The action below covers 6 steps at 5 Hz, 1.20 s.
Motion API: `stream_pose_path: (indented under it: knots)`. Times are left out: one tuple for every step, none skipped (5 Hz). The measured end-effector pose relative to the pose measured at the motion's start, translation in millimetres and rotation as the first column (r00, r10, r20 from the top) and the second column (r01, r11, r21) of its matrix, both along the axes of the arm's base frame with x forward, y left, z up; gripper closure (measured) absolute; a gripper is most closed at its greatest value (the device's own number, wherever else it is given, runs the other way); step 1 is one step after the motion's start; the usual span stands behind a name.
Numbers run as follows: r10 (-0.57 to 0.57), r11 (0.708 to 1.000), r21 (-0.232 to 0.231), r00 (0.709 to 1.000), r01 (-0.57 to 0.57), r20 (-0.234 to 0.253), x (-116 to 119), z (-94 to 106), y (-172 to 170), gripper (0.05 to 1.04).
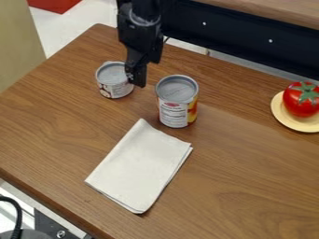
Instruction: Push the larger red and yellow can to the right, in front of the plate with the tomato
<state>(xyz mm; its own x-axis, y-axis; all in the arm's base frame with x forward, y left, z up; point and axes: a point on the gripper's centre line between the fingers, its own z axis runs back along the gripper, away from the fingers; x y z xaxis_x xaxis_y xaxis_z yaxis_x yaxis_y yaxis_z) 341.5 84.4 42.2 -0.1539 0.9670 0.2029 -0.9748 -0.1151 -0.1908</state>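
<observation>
Short can upright on the wooden desk, sitting at about 11 o'clock in the view, silver lid up, pale label with dark and red print round its side. Right at its 3 o'clock edge hangs the black end effector, pointing down between this can and a taller one; whether it is set wide or narrow I cannot tell, nor whether it touches the short can. The arm comes in from 12 o'clock.

Over at the short can's 4 o'clock stands the tall can, silver-topped, white panel, yellow and red along one side. Down at the tall can's 7 o'clock, a folded off-white cloth lies flat, one corner aimed up near the can's foot. And out at the tall can's 3 o'clock, a red tomato with a green top sits on a pale yellow plate.
</observation>
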Motion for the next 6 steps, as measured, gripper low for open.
stream_pose_path:
  knots:
    - [-0.032, 0.999, 0.004, 0.999, 0.032, -0.015, 0.8, -6.1, -3.3, 0.087]
    - [-0.035, 0.999, 0.019, 0.999, 0.035, -0.038, 0.8, -16.2, -10.6, 0.087]
    - [-0.039, 0.999, 0.025, 0.997, 0.041, -0.065, 0.1, -26.9, -23.2, 0.087]
    - [-0.027, 0.999, 0.028, 0.995, 0.03, -0.099, -2.4, -35.6, -38.3, 0.087]
    - [-0.041, 0.999, 0.014, 0.995, 0.043, -0.089, -0.5, -36.0, -56.7, 0.087]
    - [-0.067, 0.998, -0.021, 0.993, 0.066, -0.099, -2.8, -38.0, -77.9, 0.087]
